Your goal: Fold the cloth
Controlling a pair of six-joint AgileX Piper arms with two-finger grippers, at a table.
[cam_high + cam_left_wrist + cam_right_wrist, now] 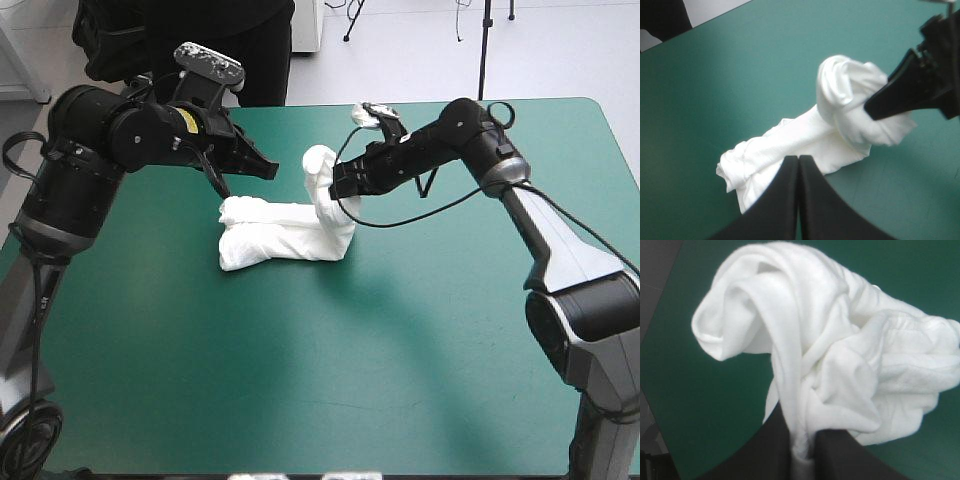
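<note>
Subject: the T-shirt (pixel 283 242) lies as a long, narrow white bundle just above the middle of the high view. It is on the teal-green table (pixel 400 380), well clear of every edge. Its left part rests flat on the cover, and its right end is raised into a hooked loop.

Progress, as a judgement: folding is well advanced, since the garment is already gathered into a strip. The last turn is not yet laid down, and the layers look loose and wrinkled rather than squared. What is left appears to be carrying the raised end over the lying part and letting it go.

My right claw (pixel 337 187) comes in from the right of the frame and is clamped on that raised end, with cloth pinched between its black fingers. My left claw (pixel 268 168), in the upper left of the frame, is closed on nothing, its fingers meeting in one point. It hangs above the bundle's left end, apart from it.
</note>
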